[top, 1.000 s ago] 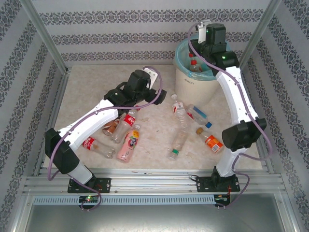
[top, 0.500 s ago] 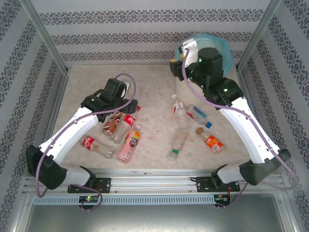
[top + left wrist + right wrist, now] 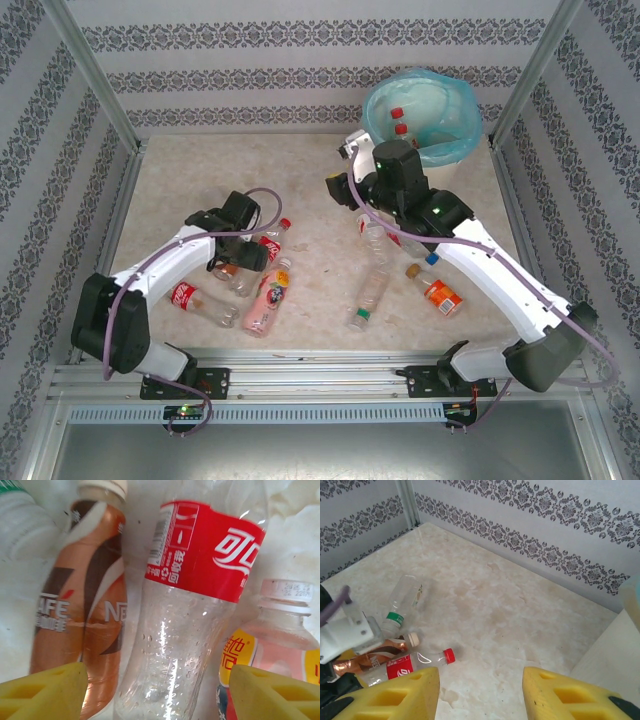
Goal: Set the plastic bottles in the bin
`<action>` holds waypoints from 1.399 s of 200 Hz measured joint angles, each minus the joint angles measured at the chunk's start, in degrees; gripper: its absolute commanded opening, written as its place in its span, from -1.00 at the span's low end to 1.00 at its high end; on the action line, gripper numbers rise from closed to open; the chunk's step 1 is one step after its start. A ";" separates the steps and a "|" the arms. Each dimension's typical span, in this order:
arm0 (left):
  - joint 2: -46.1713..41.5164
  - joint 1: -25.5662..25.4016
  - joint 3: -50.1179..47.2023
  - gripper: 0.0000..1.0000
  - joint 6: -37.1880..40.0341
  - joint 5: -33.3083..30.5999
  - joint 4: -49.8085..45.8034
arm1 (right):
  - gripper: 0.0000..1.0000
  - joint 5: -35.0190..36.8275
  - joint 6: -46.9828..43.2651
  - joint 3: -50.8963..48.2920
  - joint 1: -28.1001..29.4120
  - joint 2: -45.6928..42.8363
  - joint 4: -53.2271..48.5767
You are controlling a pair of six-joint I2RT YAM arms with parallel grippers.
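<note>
My left gripper (image 3: 160,697) is open and straddles a clear red-labelled bottle (image 3: 185,630) lying on the table; its yellow fingers (image 3: 45,692) stand to either side, not touching it. A brown coffee bottle (image 3: 85,615) lies on one side and a pink bottle (image 3: 280,640) on the other. From above, the left gripper (image 3: 238,255) sits low over this cluster. My right gripper (image 3: 480,690) is open and empty, in the air left of the bin (image 3: 420,110). Red-capped bottles (image 3: 398,118) lie inside the bin.
More bottles lie loose: a red-labelled one (image 3: 200,303), two clear ones (image 3: 372,238) (image 3: 370,295), a blue-capped one (image 3: 412,238) and an orange one (image 3: 438,293). Patterned walls and metal posts enclose the table. Bare tabletop (image 3: 300,170) lies at the back centre.
The right arm swung off the bin, leftward and forward, with its gripper empty. The left arm drew back and dropped low onto the bottle cluster.
</note>
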 measured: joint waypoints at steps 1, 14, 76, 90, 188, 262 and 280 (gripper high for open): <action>0.09 0.00 -0.04 0.48 0.00 0.02 0.02 | -0.04 -0.02 0.13 -0.11 0.00 -0.11 0.07; 1.20 0.00 -0.55 0.43 0.00 0.44 0.22 | -0.04 0.00 0.52 -0.96 0.00 -0.92 0.63; 6.99 0.00 -0.66 0.26 0.15 4.61 1.36 | -0.03 0.61 0.96 -4.70 0.00 -2.47 0.98; 7.08 0.00 -0.66 0.28 0.15 5.38 1.57 | -0.03 0.74 0.98 -5.03 0.00 -2.56 1.01; 11.02 0.00 -0.66 0.31 -0.04 6.05 2.64 | -0.02 1.33 2.14 -5.29 0.00 -2.64 1.01; 8.61 0.00 0.90 0.07 0.39 6.43 2.34 | -0.02 1.55 2.25 -4.13 0.76 -1.79 0.61; 5.46 0.00 2.29 0.06 0.59 6.40 2.29 | -0.02 1.66 2.25 -4.11 0.76 -1.79 0.59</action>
